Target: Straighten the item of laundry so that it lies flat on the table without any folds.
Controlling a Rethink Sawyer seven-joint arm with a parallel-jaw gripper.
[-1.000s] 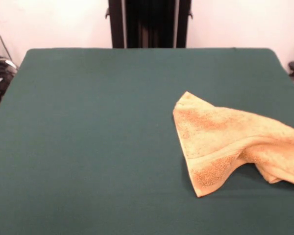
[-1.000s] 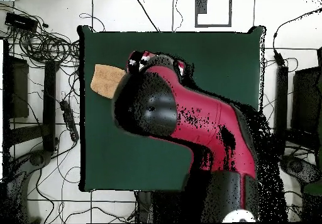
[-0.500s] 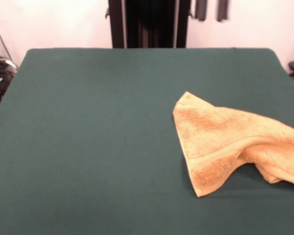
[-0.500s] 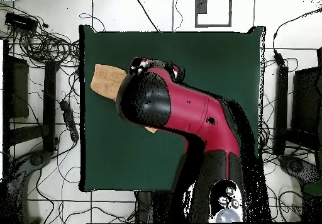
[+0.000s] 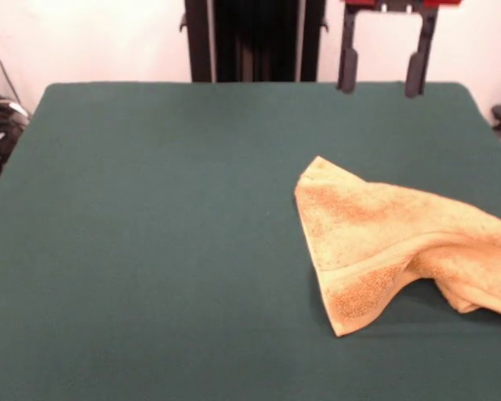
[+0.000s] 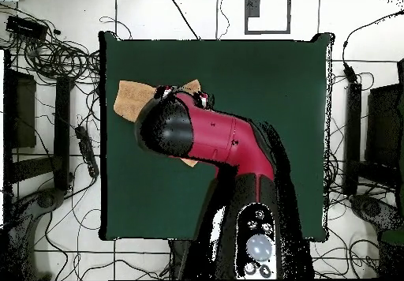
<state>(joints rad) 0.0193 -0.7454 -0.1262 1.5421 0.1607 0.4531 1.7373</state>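
Tool hanging at top edge, fingers spread apart

Tangled black cables on white floor around.

You're looking at a robotics lab: a big rectangular table covered in dark green cloth, tangled black cables across the white tiled floor, dark equipment racks alongside.

Front view: you look from low across the table, close in, with the gripper hanging at top right. Overhead view: you look straight down from high up, seeing the whole table. Both share the towel below the gripper.
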